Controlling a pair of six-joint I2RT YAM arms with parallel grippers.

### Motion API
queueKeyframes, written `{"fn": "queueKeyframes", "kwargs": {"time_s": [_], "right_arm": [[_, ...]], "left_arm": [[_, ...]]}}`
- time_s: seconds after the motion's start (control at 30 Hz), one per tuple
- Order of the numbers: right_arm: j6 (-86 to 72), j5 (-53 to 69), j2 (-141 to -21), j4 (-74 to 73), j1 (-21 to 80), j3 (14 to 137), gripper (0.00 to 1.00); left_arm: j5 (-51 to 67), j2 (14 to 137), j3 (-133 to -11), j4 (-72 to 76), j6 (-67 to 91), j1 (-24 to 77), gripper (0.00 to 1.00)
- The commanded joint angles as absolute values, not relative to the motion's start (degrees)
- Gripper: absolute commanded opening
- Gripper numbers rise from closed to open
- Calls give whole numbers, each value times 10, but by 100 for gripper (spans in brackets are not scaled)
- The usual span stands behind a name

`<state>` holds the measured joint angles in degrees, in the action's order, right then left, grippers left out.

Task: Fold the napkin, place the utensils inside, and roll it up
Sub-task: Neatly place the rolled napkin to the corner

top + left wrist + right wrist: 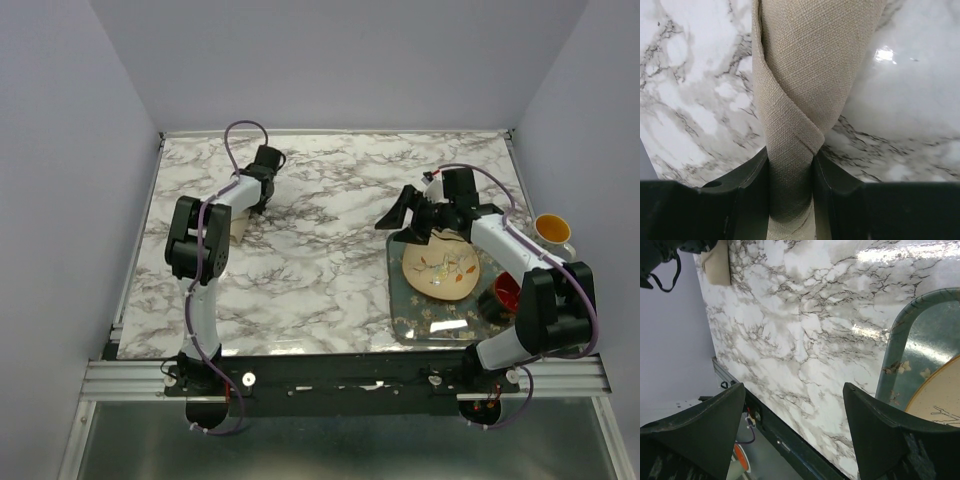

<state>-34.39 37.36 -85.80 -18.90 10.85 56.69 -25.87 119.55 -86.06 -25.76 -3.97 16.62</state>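
Note:
The tan napkin [810,60] is a rolled bundle; in the left wrist view one end of it sits pinched between my left gripper's [791,156] black fingers. In the top view the napkin [238,230] lies on the marble table at the far left, mostly under my left arm, with the left gripper [252,208] on it. It also shows small in the right wrist view [718,262]. My right gripper [403,225] is open and empty, above the table by the tray's far left corner [794,390]. No orange utensil is in view.
A green glass tray [400,325] at the right holds the round tan patterned plate [440,270] and a red bowl [507,292]. A white cup with an orange inside [552,230] stands at the right edge. Walls enclose the table.

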Motion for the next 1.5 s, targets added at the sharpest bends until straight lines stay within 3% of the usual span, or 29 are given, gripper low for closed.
{"fn": "queueKeyframes", "kwargs": {"time_s": [0.0, 0.33, 0.63, 0.73, 1.03, 1.23, 1.47], "right_arm": [[-333, 399, -844, -181, 106, 575, 87], [-330, 401, -844, -181, 105, 571, 87], [-331, 406, -854, -178, 105, 576, 87], [-330, 404, -855, -178, 105, 576, 87], [-315, 402, -858, -178, 105, 580, 87], [-280, 365, -829, -196, 106, 580, 87], [-206, 299, -743, -225, 126, 560, 87]], "left_arm": [[-188, 1223, -902, -240, -109, 135, 41], [-163, 1267, -967, -280, -114, 110, 70], [-176, 1237, -969, -286, -88, 105, 84], [-169, 1209, -975, -297, -76, 106, 99], [-51, 1057, -940, -325, 19, 139, 99], [-8, 916, -840, -302, 84, 166, 99], [86, 692, -620, -195, 220, 245, 99]]}}
